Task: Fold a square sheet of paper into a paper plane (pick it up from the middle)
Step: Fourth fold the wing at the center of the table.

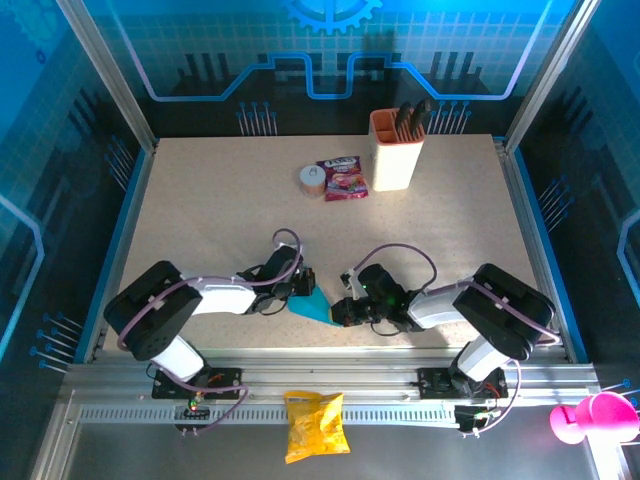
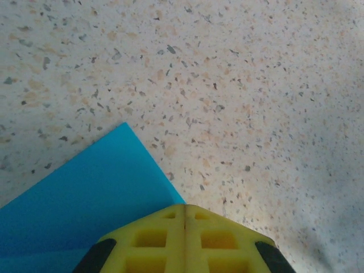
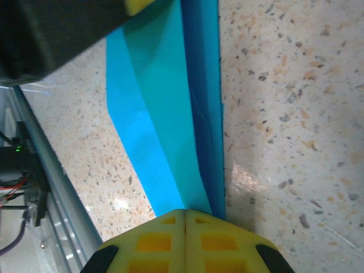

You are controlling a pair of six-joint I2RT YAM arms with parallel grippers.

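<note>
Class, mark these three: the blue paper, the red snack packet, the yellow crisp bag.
blue paper [image 1: 315, 307]: top view, middle of the sheet.
red snack packet [image 1: 342, 179]: top view, centre of its face.
yellow crisp bag [image 1: 315, 425]: top view, middle of the bag.

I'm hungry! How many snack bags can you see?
2. A red-purple snack packet lies at the far side of the table, left of the tan holder. A yellow crisp bag lies on the metal rail at the near edge.

Speckled table [image 1: 200, 200]: blue paper [image 1: 318, 306] near front; snack packet [image 1: 343, 178], tape roll [image 1: 312, 178], knife holder [image 1: 395, 150] behind.
</note>
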